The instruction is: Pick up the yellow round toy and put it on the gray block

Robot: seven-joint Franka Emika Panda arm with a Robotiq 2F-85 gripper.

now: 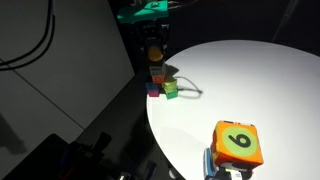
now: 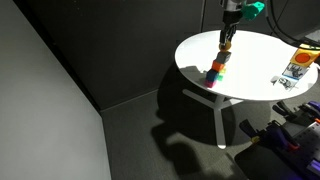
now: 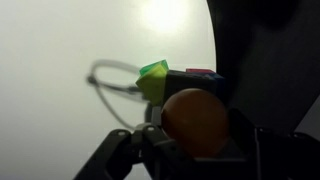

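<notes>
Pincer [image 3: 197,138] gripping yellow round toy [image 3: 195,115], a plain sphere; green block [image 3: 153,76] near

White table [image 1: 255,80], green block [image 1: 171,90], yellow-orange ball [image 3: 195,122].

- Small, smooth yellow-orange round toy [image 3: 195,118]: clamped between the fingers of the tool [image 3: 200,138] and held clear of the white counter [image 1: 250,80].
- Small pale gray cube block [image 1: 157,73]: seemingly upright near the counter's edge, just below the toy; the dim view leaves this unsure.

White round table [image 1: 265,75] bears small blocks [image 1: 170,90] and orange cube [image 1: 238,143].
</notes>
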